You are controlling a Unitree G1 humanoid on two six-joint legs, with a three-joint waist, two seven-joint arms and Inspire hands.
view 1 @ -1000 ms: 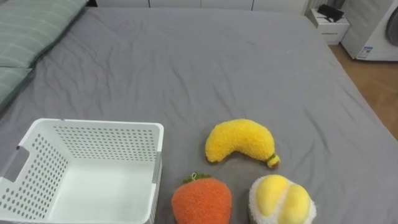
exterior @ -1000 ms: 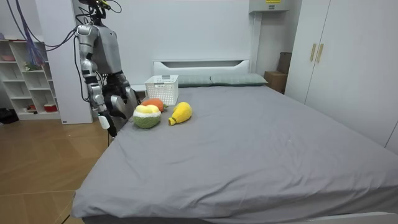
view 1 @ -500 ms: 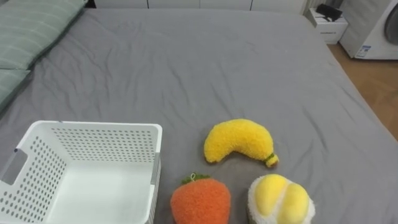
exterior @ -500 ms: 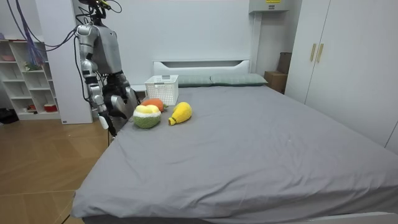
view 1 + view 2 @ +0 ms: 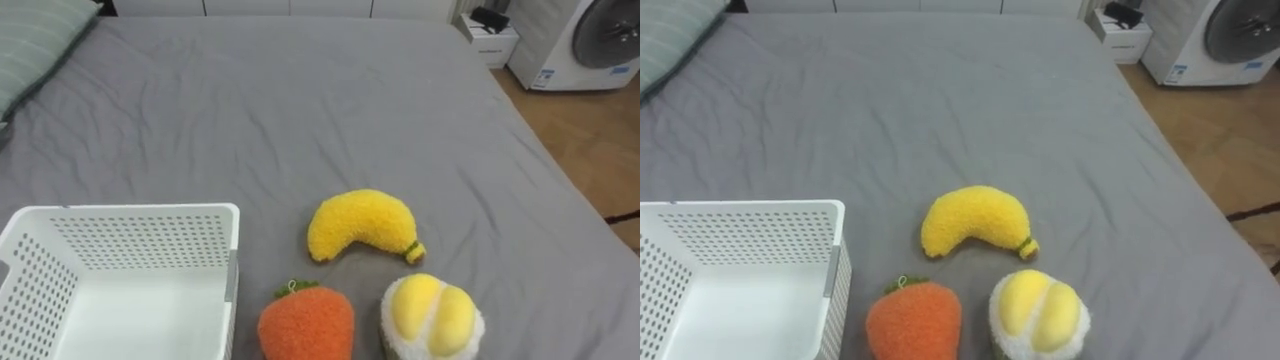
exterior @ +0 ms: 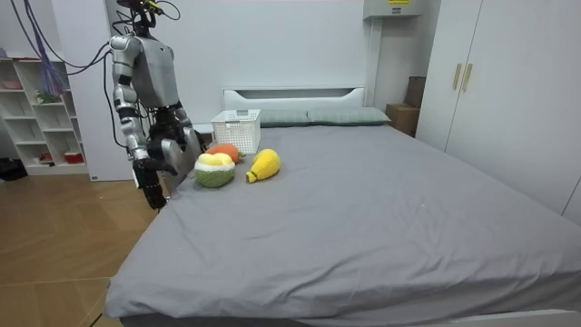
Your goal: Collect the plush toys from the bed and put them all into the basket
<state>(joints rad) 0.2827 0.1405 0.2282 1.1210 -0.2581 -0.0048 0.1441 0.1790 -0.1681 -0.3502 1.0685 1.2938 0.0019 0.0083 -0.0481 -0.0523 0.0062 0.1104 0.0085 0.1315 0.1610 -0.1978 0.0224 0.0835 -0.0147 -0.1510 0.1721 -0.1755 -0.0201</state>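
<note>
My head camera swings right: the bed (image 5: 300, 100) slides toward 9 o'clock and more of the washing machine (image 5: 585, 45) enters at 1 o'clock. In the room view, the right hand (image 6: 150, 189) drops slightly toward 7 o'clock.

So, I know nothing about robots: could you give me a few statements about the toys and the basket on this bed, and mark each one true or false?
1. The white basket has nothing in it. True.
2. The banana toy lies inside the basket. False: it lies on the grey bed, to the right of the basket.
3. The orange toy lies between the basket and the white and yellow toy. True.
4. The orange toy lies farther from the robot than the banana toy. False: it lies nearer the robot, close to the edge of the bed.
</note>
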